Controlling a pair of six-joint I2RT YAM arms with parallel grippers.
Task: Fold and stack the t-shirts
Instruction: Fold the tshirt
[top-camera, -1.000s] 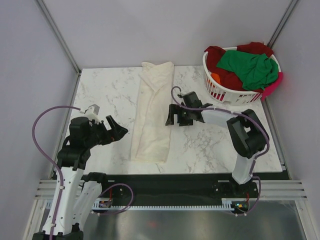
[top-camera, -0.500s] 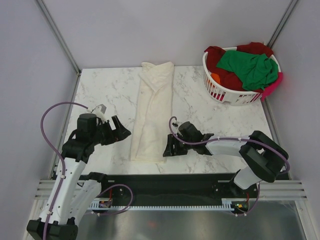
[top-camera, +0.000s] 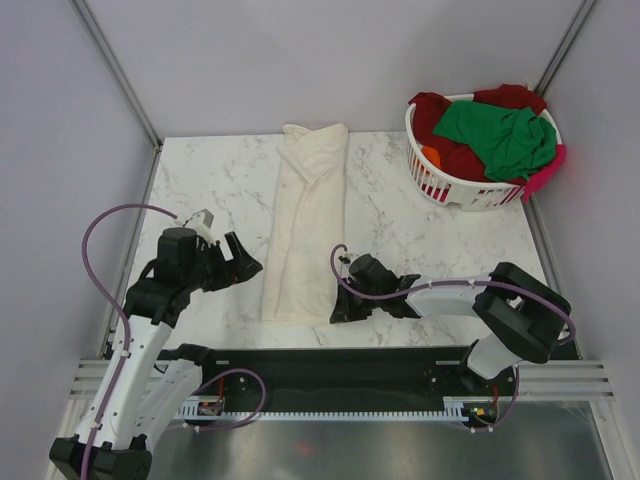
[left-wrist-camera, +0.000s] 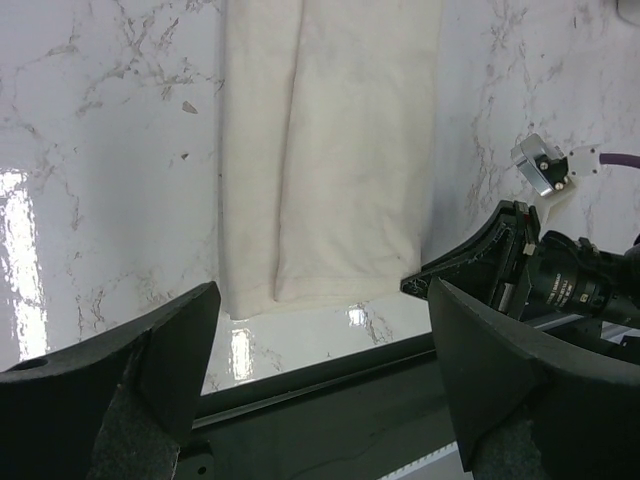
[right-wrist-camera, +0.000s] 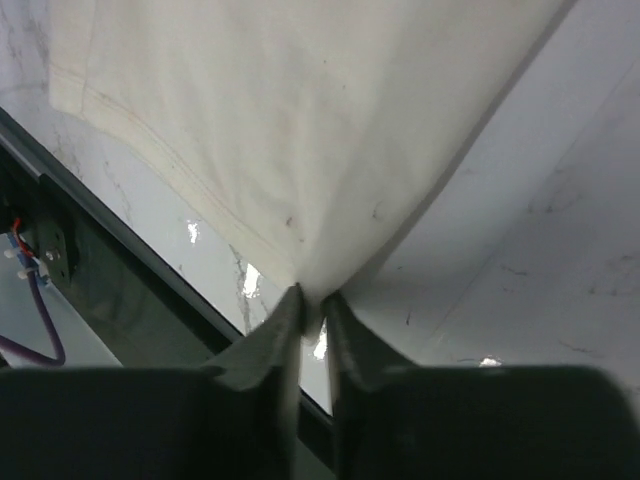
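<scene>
– So, where is the cream t-shirt (top-camera: 305, 225)?

– It lies flat on the marble table (top-camera: 400, 200), folded lengthwise into a long narrow strip. One end points to the far edge. The hem end comes close to the near edge, between the two arms.

– And the right hand (right-wrist-camera: 312, 302)?

– It is low at the near right corner of the strip. In the right wrist view its two fingers (right-wrist-camera: 265, 345) are pressed almost together, and the corner of the hem is pinched between them. The cloth runs to a point there.

– What about the left hand (top-camera: 243, 256)?

– It is released, with the fingers wide apart and nothing between them. It is on the left of the strip, near its long edge and apart from the cloth.

– Are there other shirts?

– Yes, in the white laundry basket (top-camera: 430, 185) at the far right corner of the table. A green t-shirt (top-camera: 500, 130) lies on top and a dark red t-shirt (top-camera: 450, 155) lies under and behind it. An orange piece (top-camera: 431, 156) shows at the left side. A pink t-shirt (top-camera: 545, 175) hangs over the right rim.
</scene>
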